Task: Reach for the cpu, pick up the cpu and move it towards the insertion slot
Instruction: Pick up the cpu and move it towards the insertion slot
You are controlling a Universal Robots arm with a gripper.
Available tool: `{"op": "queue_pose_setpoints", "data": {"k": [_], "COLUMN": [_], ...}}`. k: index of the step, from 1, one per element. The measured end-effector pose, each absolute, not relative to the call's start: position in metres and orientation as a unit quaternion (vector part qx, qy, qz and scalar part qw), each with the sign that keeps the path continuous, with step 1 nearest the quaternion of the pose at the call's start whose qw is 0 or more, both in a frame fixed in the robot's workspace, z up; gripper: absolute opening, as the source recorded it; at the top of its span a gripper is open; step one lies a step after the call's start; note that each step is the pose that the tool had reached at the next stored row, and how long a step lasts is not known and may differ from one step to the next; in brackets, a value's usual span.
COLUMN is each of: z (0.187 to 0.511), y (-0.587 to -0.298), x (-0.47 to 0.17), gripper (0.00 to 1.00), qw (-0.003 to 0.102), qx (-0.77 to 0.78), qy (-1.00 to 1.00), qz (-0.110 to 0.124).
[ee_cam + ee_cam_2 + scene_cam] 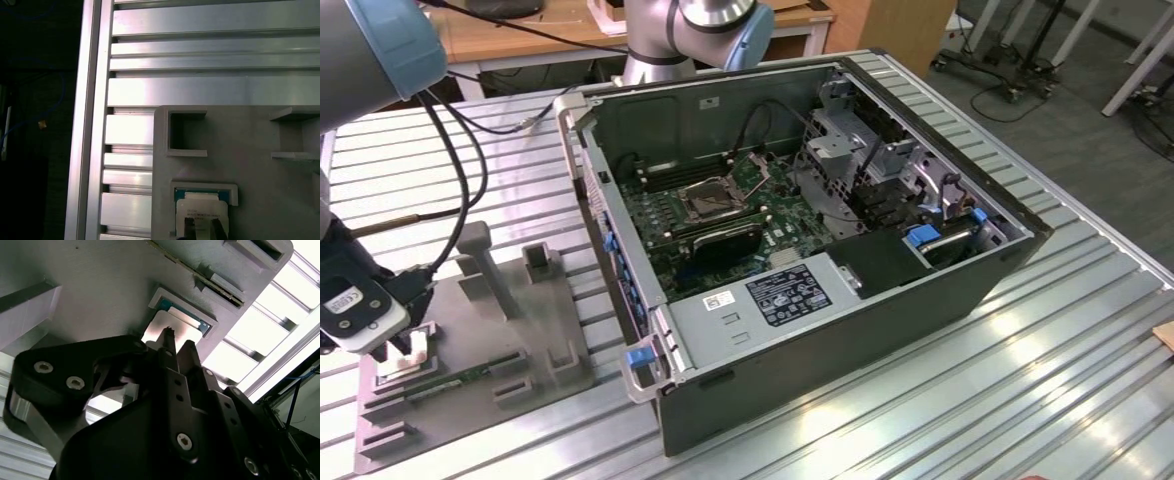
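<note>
The cpu (pixel 402 367) lies flat in a square recess at the left edge of a grey plastic fixture (pixel 520 335), at the exterior view's left. Its silvery face with a green rim shows in both wrist views (pixel 156 326) (pixel 202 202). My gripper (pixel 404 350) hangs just above it, fingers pointing down at its face. The two dark fingertips (pixel 170 336) stand a small gap apart with nothing between them, so the gripper (pixel 179 341) (pixel 202 229) is open. The insertion slot (pixel 711 201), a metal-framed socket with a dark centre, sits on the motherboard inside the open computer case (pixel 881 300).
A green memory stick (pixel 454 379) lies in a groove of the fixture beside the cpu. Upright grey posts (pixel 474 262) rise from the fixture behind my gripper. The arm's cable (pixel 460 160) hangs above it. The table is ribbed aluminium (pixel 1067 380), with its edge close to the fixture (pixel 92 125).
</note>
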State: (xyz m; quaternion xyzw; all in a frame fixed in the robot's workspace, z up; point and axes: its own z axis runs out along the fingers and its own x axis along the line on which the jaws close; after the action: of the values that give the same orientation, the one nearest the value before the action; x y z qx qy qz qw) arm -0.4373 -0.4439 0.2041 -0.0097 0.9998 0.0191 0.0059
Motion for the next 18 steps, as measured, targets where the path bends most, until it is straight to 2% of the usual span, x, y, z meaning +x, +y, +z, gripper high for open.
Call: {"op": "queue_pose_setpoints", "data": {"k": [3,4,5,7,8,9,18], "z": [0.2040,0.2040,0.2040,0.2040,0.2039,0.2040,0.1999], "y": [-0.4439,-0.4439,-0.4439,-0.4439,-0.4439,-0.4439,-0.4438], "x": [-0.4373,-0.4373,-0.4373,-0.4373,-0.4373,-0.4373,-0.4373], "gripper": [0.29,0.41,0.41,0.53,0.53,0.59,0.59], "qw": [0.006,0.006,0.006,0.006,0.006,0.006,0.006], "qx": [-0.010,-0.010,-0.010,-0.010,-0.010,-0.010,-0.010], "qy": [1.000,1.000,1.000,1.000,1.000,1.000,1.000], "qz": [0.019,0.019,0.019,0.019,0.019,0.019,0.019]}}
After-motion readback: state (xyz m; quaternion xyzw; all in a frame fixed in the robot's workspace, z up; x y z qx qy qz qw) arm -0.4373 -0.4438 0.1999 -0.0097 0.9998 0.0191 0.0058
